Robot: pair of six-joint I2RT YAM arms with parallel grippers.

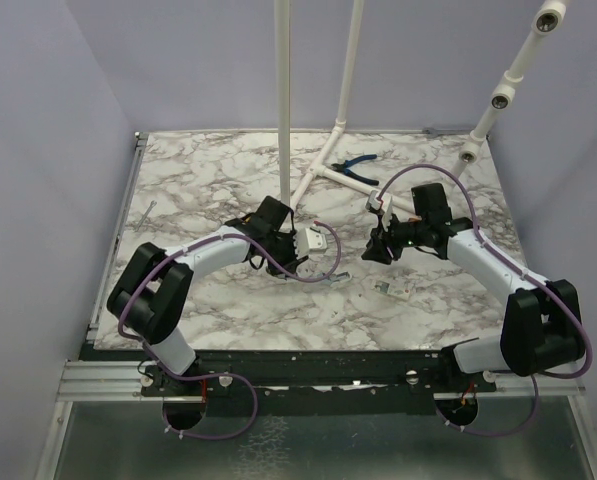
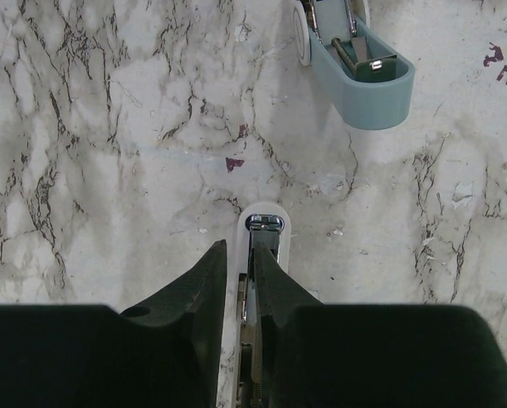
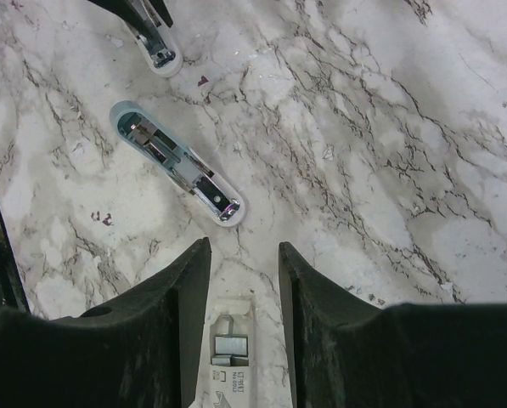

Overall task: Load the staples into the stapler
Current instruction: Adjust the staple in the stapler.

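Left pincer [image 2: 239,255] is closing on a shiny metal strip [image 2: 264,225], I think to keep it steady. Right pincer [image 3: 243,246] hangs loose over a little white box [image 3: 229,378] with staples [image 3: 229,344] inside. Open and ready, the stapler [image 3: 172,161] lies on the table [image 3: 389,170] nearby.

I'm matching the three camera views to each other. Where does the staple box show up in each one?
Top external: staple box on the marble, right of centre, near the right end effector.
Left wrist: not in it.
Right wrist: bottom centre, between that end effector's fingers.
Shared landmark: the open stapler, in both wrist views.
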